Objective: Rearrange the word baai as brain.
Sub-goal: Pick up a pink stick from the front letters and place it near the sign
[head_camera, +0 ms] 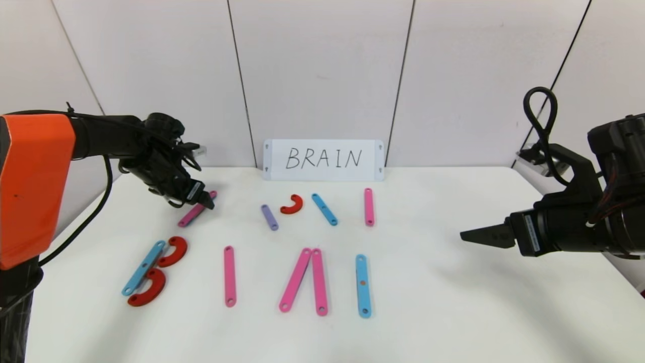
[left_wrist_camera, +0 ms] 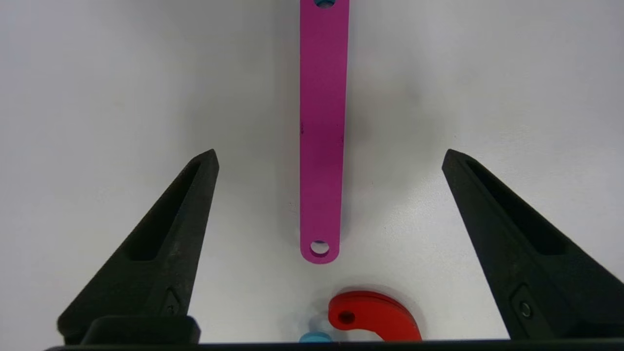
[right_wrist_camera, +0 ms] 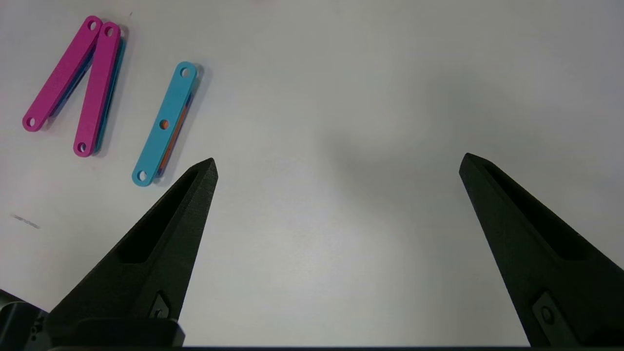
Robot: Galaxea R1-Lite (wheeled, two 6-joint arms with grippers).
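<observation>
White surface: carrying the unfinished word brain along its near half.
Left claw: hovering spread over a short pink strip; closing off-centre risks skidding it.
Right claw: idling spread, well apart.

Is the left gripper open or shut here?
Open: the left gripper has its black fingers spread wide, the pink plastic strip lying untouched between them.

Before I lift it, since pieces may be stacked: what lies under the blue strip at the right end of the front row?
Under the blue strip, orange shows through its middle hole and along one edge, so another piece lies beneath. Its shape is covered.
</observation>
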